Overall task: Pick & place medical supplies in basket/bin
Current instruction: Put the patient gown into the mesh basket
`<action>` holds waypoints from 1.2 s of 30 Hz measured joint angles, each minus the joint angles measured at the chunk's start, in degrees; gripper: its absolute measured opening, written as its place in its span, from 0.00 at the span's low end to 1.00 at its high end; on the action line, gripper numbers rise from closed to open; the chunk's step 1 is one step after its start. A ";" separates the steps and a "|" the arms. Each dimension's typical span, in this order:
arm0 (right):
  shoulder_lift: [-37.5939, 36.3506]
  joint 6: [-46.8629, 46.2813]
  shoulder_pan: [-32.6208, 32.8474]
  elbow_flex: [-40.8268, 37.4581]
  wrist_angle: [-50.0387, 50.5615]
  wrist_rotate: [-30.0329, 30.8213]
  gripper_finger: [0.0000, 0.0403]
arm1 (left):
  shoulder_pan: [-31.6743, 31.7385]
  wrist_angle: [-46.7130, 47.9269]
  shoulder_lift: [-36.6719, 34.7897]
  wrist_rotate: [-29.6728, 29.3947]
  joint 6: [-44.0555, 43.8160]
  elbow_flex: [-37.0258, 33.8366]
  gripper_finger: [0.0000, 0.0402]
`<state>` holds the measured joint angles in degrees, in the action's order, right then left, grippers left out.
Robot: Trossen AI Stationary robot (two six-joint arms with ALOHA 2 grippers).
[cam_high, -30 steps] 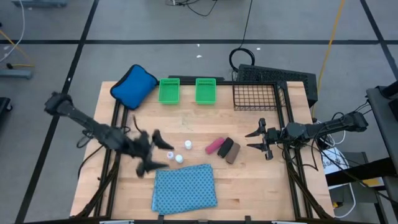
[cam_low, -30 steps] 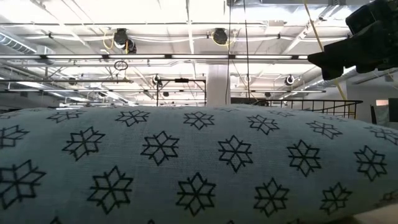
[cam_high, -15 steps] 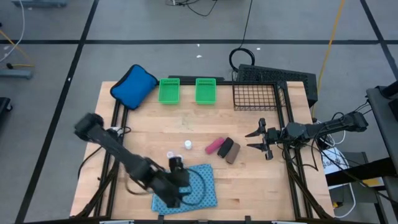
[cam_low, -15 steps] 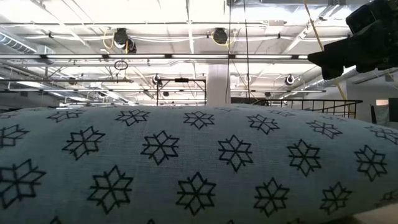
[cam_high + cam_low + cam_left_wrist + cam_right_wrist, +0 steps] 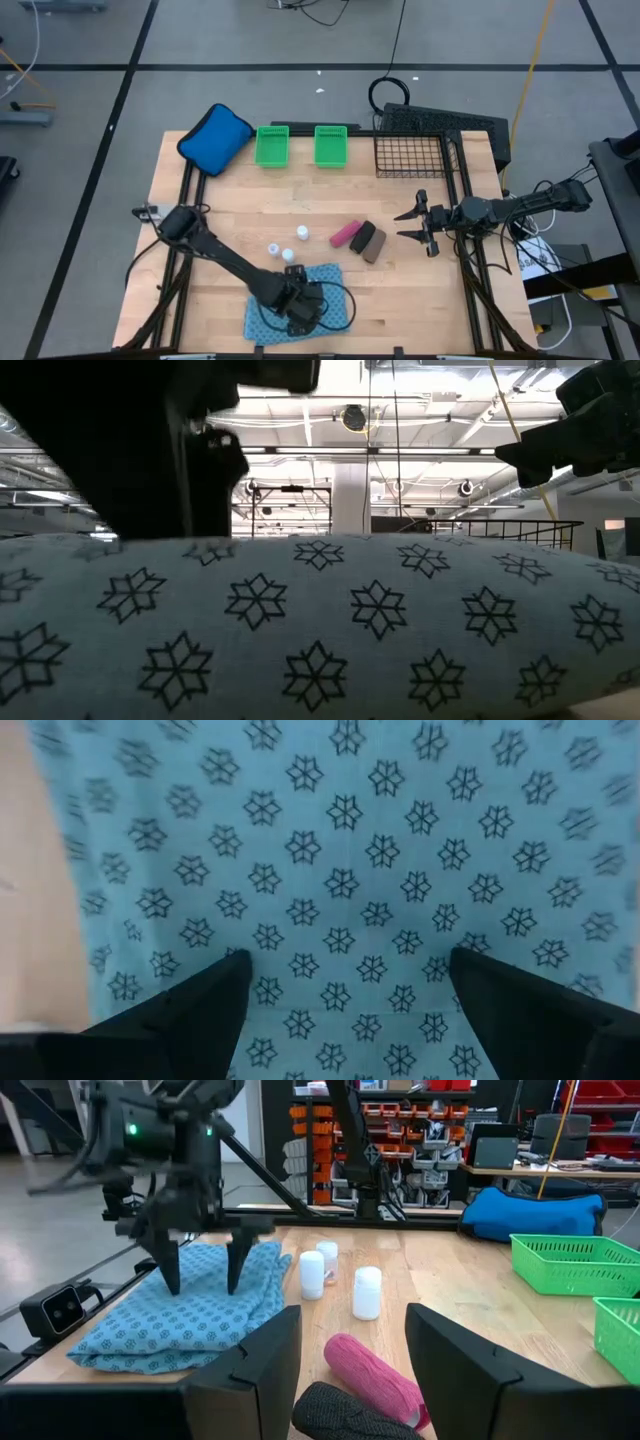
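1. The blue-green patterned cloth [image 5: 297, 298] lies flat on the table [image 5: 400, 310], at the front edge, well apart from the black wire basket [image 5: 415, 155] at the far right corner. In my judgement it lies spread like this so that a grip from straight above can pinch a fold of it.
2. The left gripper [image 5: 300, 312] hangs directly over the cloth, fingers [image 5: 190, 1010] spread as wide as they go, holding nothing; the right wrist view shows its tips just at the fabric.
3. 3 white bottles [image 5: 287, 243] stand upright just beyond the cloth's far edge, on the side toward the basket.
4. The pink roll [image 5: 345, 235], black roll [image 5: 362, 237] and brown roll [image 5: 376, 246] lie touching, side by side, between the cloth and the basket.
5. The right gripper [image 5: 418, 223] waits beside the rolls, short of the basket, fingers about half spread and empty.
6. Open room: bare wood runs from the rolls up to the basket. A lifted cloth probably has to rise clear of bottles and rolls, and trailing fabric could knock the bottles over.
7. 2 green bins [image 5: 300, 146] and a blue pouch [image 5: 215, 138] sit along the far edge, left of the basket, off that path.
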<state>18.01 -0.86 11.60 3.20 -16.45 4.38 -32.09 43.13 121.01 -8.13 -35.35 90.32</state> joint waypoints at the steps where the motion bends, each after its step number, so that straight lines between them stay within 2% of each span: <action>1: 0.01 0.00 0.00 0.00 0.04 0.00 0.42 | 0.08 -0.08 0.70 0.61 -0.43 0.00 0.87; 13: 0.01 0.00 -0.01 0.00 0.02 0.00 0.42 | 1.60 -1.69 7.58 6.48 -0.60 0.62 0.87; 15: 0.01 0.01 0.00 0.00 0.00 0.00 0.42 | 1.71 -2.37 7.96 7.30 0.48 0.63 0.85; 18: 0.00 0.01 -0.01 0.00 0.02 0.00 0.42 | 1.70 -3.91 8.22 7.49 2.31 0.63 0.73; 24: 0.01 0.00 -0.01 0.00 0.02 0.00 0.42 | 2.22 -9.27 8.53 9.67 5.28 0.26 0.31; 27: 0.01 0.01 0.00 0.00 0.02 0.00 0.42 | 2.21 -15.99 8.53 9.92 6.12 -1.86 0.16; 31: 0.01 0.02 -0.01 0.00 0.02 0.00 0.42 | 2.71 -19.07 8.53 12.08 5.45 -3.49 0.14; 36: -0.01 0.00 0.00 0.00 0.01 0.02 0.42 | 2.71 -18.57 7.18 9.82 5.63 -3.46 0.14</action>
<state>18.00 -0.86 11.60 3.20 -16.43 4.40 -29.38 24.55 128.19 1.69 -29.72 86.86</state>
